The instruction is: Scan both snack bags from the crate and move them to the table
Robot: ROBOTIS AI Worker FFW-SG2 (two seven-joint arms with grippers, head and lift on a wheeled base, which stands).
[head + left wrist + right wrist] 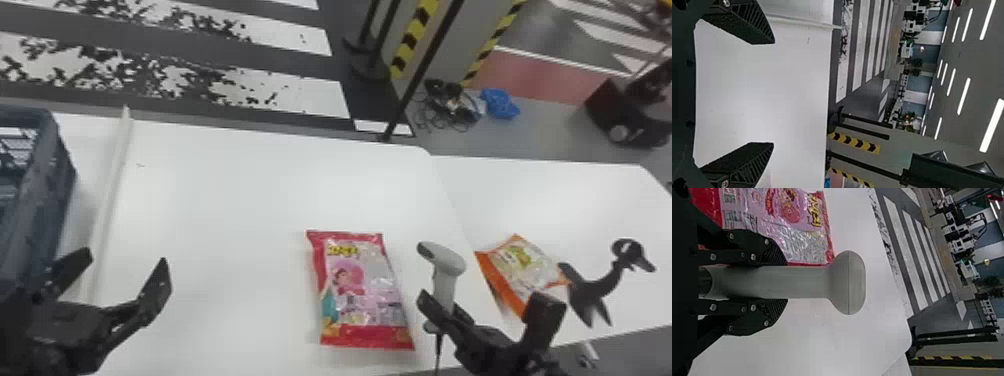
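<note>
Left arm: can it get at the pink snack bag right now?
Likely yes. The left end effector is open and nothing stands between it and the pink bag. The scanner, gripped by the right end effector, is on the bag's far side.

A pink bag (360, 285) lies flat on one table (225, 200), an orange bag (525, 267), seemingly creased, on a second table (550, 200).
</note>
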